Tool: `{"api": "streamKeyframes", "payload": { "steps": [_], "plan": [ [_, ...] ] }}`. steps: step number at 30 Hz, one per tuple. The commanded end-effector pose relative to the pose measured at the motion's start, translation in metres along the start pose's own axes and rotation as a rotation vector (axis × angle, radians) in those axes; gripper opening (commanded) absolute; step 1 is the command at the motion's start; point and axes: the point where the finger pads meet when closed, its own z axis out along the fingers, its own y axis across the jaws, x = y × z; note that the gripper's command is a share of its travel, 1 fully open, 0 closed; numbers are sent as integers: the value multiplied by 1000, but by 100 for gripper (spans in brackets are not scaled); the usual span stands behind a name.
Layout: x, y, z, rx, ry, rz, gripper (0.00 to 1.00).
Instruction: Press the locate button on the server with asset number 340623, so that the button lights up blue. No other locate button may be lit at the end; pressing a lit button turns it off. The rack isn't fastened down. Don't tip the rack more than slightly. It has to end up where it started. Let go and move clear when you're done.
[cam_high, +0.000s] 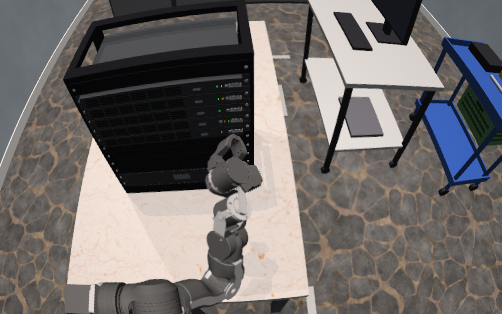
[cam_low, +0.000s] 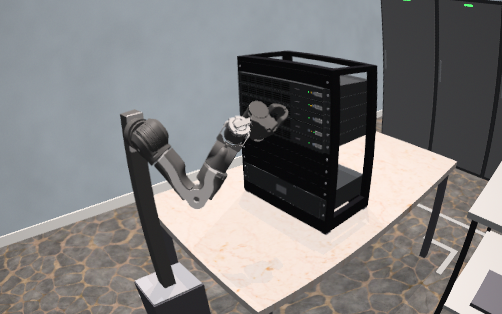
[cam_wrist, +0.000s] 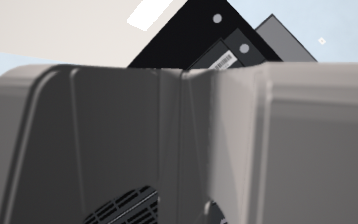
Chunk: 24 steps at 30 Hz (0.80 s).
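The black rack stands upright on the marble table. Several servers fill its upper bays, with small green and amber lights at their right ends. No button shows blue. My gripper is shut on nothing. It sits a short way out from the rack's front, at the right end of the lower servers. In the wrist view the closed fingers fill most of the picture; above them a corner of a server face with a barcode label shows, too small to read.
A white desk with keyboard and monitor stands to the right, and a blue cart beyond it. Tall dark cabinets stand behind the table. The arm's pedestal stands at the table's near corner.
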Motion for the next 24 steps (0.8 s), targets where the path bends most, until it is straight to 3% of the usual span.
{"api": "streamKeyframes", "payload": {
  "steps": [1, 24],
  "plan": [
    [2, 0, -1, -32, -70, 52, 0],
    [2, 0, -1, -47, -62, 511, 0]
  ]
}}
